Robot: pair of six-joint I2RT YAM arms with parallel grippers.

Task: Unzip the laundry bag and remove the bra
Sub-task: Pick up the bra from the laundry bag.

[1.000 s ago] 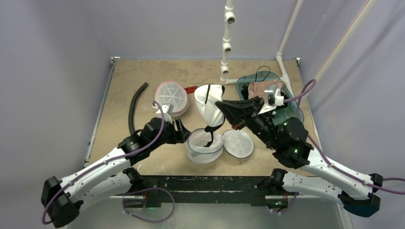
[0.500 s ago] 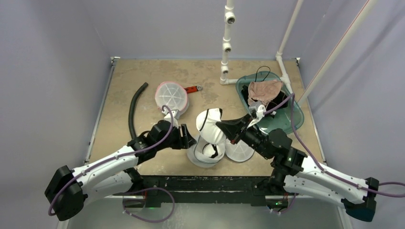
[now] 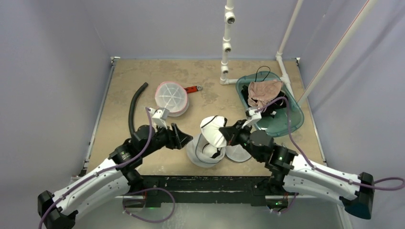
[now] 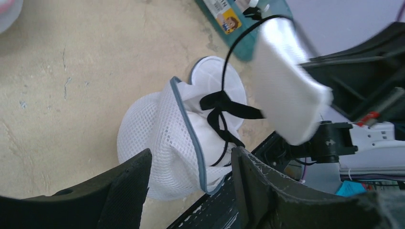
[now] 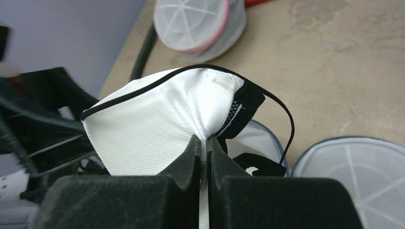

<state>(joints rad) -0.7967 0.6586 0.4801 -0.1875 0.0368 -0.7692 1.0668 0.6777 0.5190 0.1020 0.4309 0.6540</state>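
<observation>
table: tan table (image 3: 133,76), purple walls.
right gripper (image 5: 204,145): pinched shut on white bra (image 5: 157,119), being lowered back toward the open bag.
laundry bag (image 4: 162,138): unzipped, just below that gripper, straps hanging inside.
left gripper (image 4: 191,186): wide, empty, beside the bag, probably to steady it.

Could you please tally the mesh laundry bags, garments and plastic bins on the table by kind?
Round mesh laundry bags: 2 (pink-trimmed bag, open grey-trimmed bag)
Garments: 2 (white black-trimmed bra, pinkish cloth)
Teal plastic bin: 1
Total: 5

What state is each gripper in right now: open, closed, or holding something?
Left gripper: open.
Right gripper: closed on the white bra.
</observation>
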